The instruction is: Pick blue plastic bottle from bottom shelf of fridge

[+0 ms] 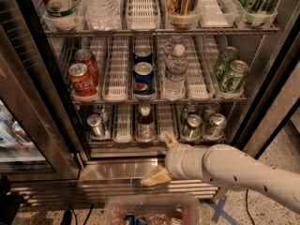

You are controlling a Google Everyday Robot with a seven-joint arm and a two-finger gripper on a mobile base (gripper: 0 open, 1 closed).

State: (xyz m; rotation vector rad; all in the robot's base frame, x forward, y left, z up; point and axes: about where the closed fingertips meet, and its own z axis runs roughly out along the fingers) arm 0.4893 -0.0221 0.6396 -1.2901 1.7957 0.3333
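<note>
The fridge [262, 102] stands open in front of me. The blue plastic bottle [145, 122], with a white cap and a dark body, stands upright in the middle lane of the bottom shelf [124, 125]. My gripper [163, 158] is in front of the steel sill, just below and to the right of the bottle and not touching it. Its fingers are spread: one fingertip [169, 139] points up at the shelf front, the other [156, 177] points down-left. It holds nothing. The white arm [234, 170] comes in from the lower right.
Silver cans [96, 124] stand left of the bottle, and several cans [192, 126] stand to its right. On the rack above are Coke cans [80, 80], Pepsi cans [142, 77], a clear water bottle [175, 71] and green cans [233, 76]. A clear bin [150, 209] sits on the floor below. The glass door [23, 125] hangs at the left.
</note>
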